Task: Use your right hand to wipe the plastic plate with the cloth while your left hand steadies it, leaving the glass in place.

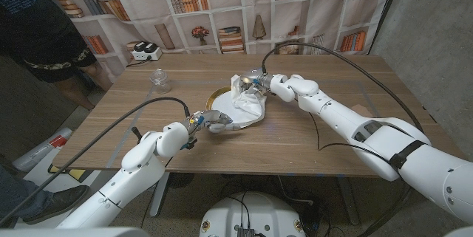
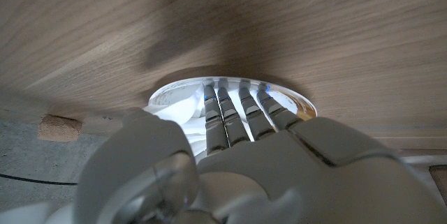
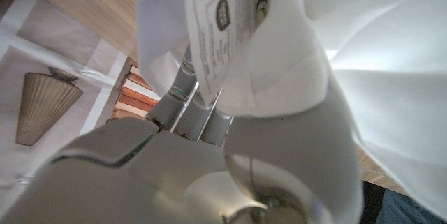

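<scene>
A wooden table (image 1: pixel 310 130) is seen under both hands. Beyond the hands a backdrop printed with bookshelves (image 1: pixel 222 4) is hung, and a white box with black knobs (image 1: pixel 144 51) is set before it, beyond the left hand. A person in dark clothes (image 1: pixel 37 23) is seen outward of the left hand, a shoe (image 1: pixel 48 201) below.
</scene>
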`<state>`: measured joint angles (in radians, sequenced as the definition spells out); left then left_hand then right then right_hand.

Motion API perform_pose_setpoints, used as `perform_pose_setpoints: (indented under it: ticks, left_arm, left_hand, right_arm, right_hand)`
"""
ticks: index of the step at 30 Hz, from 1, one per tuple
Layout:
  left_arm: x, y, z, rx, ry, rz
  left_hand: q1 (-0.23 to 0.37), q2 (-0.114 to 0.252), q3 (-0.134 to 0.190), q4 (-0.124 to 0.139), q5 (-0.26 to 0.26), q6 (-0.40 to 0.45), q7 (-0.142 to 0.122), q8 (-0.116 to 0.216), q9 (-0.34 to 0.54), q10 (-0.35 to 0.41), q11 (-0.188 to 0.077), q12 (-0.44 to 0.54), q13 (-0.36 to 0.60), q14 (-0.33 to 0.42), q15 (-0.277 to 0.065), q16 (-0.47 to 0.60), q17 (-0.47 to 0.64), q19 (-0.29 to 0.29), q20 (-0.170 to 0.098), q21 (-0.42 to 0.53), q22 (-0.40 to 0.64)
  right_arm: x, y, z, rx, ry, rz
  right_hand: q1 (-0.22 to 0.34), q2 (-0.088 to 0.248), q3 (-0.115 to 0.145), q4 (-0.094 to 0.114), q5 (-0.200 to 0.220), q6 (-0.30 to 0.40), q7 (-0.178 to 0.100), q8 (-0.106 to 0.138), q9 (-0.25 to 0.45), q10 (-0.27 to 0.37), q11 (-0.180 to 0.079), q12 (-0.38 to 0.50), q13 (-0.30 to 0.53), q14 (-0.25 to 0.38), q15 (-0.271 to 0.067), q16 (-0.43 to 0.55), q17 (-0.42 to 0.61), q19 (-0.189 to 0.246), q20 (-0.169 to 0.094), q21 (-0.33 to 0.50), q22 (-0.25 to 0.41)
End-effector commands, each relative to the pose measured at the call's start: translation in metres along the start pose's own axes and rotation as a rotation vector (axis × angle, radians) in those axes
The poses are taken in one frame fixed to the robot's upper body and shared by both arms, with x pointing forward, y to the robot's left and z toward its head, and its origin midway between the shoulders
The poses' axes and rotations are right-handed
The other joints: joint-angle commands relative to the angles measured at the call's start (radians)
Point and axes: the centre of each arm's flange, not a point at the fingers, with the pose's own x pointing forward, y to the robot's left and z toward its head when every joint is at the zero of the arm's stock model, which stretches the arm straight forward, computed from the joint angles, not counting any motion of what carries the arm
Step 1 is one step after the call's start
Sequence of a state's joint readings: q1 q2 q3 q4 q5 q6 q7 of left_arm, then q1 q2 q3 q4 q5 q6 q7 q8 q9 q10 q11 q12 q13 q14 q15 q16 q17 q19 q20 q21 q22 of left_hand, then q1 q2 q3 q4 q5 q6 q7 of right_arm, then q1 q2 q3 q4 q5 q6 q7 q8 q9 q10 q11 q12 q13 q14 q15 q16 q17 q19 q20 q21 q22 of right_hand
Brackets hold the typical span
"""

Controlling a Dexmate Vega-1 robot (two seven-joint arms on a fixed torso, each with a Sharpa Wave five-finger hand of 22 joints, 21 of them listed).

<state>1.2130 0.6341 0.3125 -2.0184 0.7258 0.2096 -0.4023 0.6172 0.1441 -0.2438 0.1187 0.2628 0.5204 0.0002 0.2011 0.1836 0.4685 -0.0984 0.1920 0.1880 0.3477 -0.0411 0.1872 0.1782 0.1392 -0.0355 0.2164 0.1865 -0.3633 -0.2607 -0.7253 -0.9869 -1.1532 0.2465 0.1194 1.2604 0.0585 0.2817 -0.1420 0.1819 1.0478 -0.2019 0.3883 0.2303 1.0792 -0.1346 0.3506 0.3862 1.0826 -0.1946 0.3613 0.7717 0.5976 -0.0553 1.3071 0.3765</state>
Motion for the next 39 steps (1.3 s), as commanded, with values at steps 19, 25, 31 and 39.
perform_pose_setpoints:
  ticks: [19, 25, 31, 39]
  left_arm:
    - [0.007, 0.005, 0.005, 0.004, -0.006, 0.007]
    - [0.009, 0.008, 0.002, -0.006, -0.012, 0.006]
    - [0.007, 0.008, 0.001, -0.013, -0.016, 0.013]
    - [0.007, 0.009, 0.004, -0.011, -0.022, 0.018]
  left_hand:
    - [0.007, 0.008, -0.002, 0.003, 0.004, 0.005, 0.0, 0.002, 0.003, 0.008, 0.0, 0.006, 0.002, 0.008, -0.04, 0.006, 0.004, 0.005, -0.034, -0.002, 0.001]
    - [0.008, 0.008, -0.003, 0.003, 0.004, 0.005, 0.001, 0.002, 0.003, 0.007, 0.004, 0.005, 0.002, 0.007, -0.039, 0.006, 0.004, 0.006, -0.035, -0.002, 0.001]
    - [0.008, 0.008, -0.002, 0.003, 0.004, 0.005, -0.001, 0.001, 0.003, 0.007, 0.004, 0.005, 0.003, 0.007, -0.04, 0.005, 0.004, 0.006, -0.035, -0.002, 0.001]
    - [0.008, 0.008, -0.002, 0.004, 0.004, 0.004, 0.002, 0.001, 0.003, 0.008, 0.004, 0.005, 0.003, 0.006, -0.039, 0.005, 0.004, 0.005, -0.033, -0.002, 0.001]
  right_arm:
    - [-0.056, -0.001, 0.012, 0.057, -0.031, -0.027]
    - [-0.053, -0.005, 0.01, 0.066, -0.02, -0.034]
    - [-0.053, -0.009, 0.009, 0.057, -0.018, -0.047]
    - [-0.055, -0.013, 0.009, 0.05, -0.021, -0.055]
  right_hand:
    - [-0.007, 0.008, 0.014, 0.001, 0.002, 0.004, 0.001, 0.004, 0.005, 0.064, -0.051, -0.003, 0.313, 0.002, -0.041, -0.011, 0.005, -0.012, -0.158, 0.004, -0.007]
    - [-0.008, 0.008, 0.015, 0.0, 0.002, 0.004, 0.001, 0.004, 0.005, 0.064, -0.051, -0.004, 0.313, 0.001, -0.041, -0.013, 0.005, -0.013, -0.158, 0.005, -0.009]
    - [-0.008, 0.008, 0.016, 0.0, 0.002, 0.003, 0.001, 0.003, 0.005, 0.064, -0.051, -0.005, 0.315, 0.003, -0.041, -0.013, 0.005, -0.013, -0.159, 0.007, -0.01]
    - [-0.009, 0.007, 0.019, -0.001, 0.002, 0.003, 0.001, 0.003, 0.006, 0.064, -0.051, -0.008, 0.314, 0.003, -0.041, -0.015, 0.005, -0.014, -0.158, 0.008, -0.013]
